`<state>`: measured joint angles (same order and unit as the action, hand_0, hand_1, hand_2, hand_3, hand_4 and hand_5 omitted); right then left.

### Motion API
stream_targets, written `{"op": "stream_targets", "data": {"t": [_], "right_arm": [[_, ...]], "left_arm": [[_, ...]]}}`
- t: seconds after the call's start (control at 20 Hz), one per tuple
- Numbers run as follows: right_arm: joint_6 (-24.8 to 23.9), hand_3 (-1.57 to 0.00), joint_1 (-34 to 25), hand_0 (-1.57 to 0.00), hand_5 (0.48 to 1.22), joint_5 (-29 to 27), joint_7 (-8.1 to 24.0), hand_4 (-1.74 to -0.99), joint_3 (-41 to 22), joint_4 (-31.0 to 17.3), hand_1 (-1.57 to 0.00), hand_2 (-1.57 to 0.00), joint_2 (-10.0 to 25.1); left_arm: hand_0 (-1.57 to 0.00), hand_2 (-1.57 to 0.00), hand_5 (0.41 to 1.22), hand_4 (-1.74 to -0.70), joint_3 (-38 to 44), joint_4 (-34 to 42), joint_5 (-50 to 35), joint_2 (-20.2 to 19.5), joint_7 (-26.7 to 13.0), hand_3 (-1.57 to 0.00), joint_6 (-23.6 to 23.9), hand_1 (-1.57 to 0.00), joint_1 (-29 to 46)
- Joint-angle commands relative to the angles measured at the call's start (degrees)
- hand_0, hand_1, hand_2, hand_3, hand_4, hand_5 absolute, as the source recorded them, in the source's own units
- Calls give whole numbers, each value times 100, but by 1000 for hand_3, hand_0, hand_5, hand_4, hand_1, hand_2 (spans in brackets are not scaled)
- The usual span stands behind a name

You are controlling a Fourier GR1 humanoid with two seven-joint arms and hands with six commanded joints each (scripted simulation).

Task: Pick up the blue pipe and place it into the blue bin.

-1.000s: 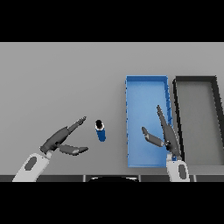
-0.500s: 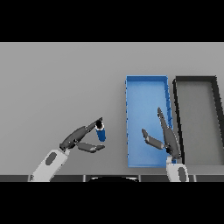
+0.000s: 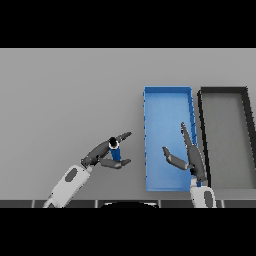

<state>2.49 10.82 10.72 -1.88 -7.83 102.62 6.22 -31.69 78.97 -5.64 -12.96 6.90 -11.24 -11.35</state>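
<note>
Grey desk [image 3: 70, 90] fills my view, plain from the upper left corner across to the two bins on the right side of the frame. From where I sit I see the blue pipe [image 3: 115, 151] standing roughly upright on the desk in the lower middle of the frame, its dark top end showing, just to the left of the blue bin [image 3: 166, 100] and not touching it. My left robot hand [image 3: 102, 155] comes in from the lower left of the frame and sits right at the pipe: one finger reaches past the pipe's upper side toward the bin, and the thumb lies along its lower side, so the pipe stands in the gap between them. I cannot tell from this view whether either one is pressing on the pipe, and the fingers look fairly straight, so I read the hand as released rather than clenched. My right robot hand [image 3: 189, 159] shows in the lower right of the frame, over the lower right part of the blue bin, fingers stretched out straight and pointing up the frame, thumb spread to the left, holding nothing. A dark bin [image 3: 222, 91] sits just beside the blue one, on its right, the two rims close together
</note>
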Motion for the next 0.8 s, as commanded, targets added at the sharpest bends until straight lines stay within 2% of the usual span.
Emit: {"op": "stream_targets", "data": {"t": [0.0, 0.05, 0.1, 0.2, 0.3, 0.4, 0.45, 0.5, 0.75], "right_arm": [[13, 1, 18, 1, 605, -12, -18, -1196, -5, 2, 1, 1, -3], [42, 1, -33, 1, 605, -65, 50, -1198, 24, 0, 1, 1, 15], [36, 1, -2, 1, 605, -66, -2, -1199, 10, -20, 1, 1, -13], [54, 1, -16, 1, 604, -91, -48, -1198, 32, -36, 1, 1, 8], [45, 1, -52, 1, 604, -87, -67, -1196, 34, -101, 1, 1, -11], [100, 1, -17, 1, 603, -132, -85, -1195, 58, -35, 1, 1, 53], [122, 1, -2, 1, 602, -140, -71, -1191, 43, 19, 1, 1, 68], [113, 1, -21, 1, 600, -136, -45, -1190, 9, -8, 1, 1, 8], [45, 1, -166, 1, 605, -64, 72, -1187, 55, -157, 1, 1, 20]], "left_arm": [[-34, -224, 617, -1292, 14, -78, -21, 56, 11, -115, -1, -141, -20], [-100, -357, 651, -1317, -34, -15, -8, 136, -36, -215, 65, -265, 41], [-289, -539, 765, -1342, 13, -83, -107, 190, 37, -486, 46, -458, 105], [-717, -901, 929, -1477, 1, -105, -76, 271, -47, -877, 136, -856, 89], [-1025, -1142, 1034, -1567, -154, 1, 34, 262, 68, -1102, 30, -1113, 164], [-1221, -1296, 1101, -1626, -207, -59, 131, 284, 141, -1225, 117, -1278, 83], [-1291, -1351, 1125, -1647, -226, -108, 184, 291, 374, -1272, 167, -1337, 102], [-1347, -1395, 1144, -1665, -224, -43, 175, 315, 276, -1317, 224, -1384, 98], [-1498, -1513, 1196, -1716, -185, 465, 82, 463, 398, -1436, 438, -1510, 82]]}}
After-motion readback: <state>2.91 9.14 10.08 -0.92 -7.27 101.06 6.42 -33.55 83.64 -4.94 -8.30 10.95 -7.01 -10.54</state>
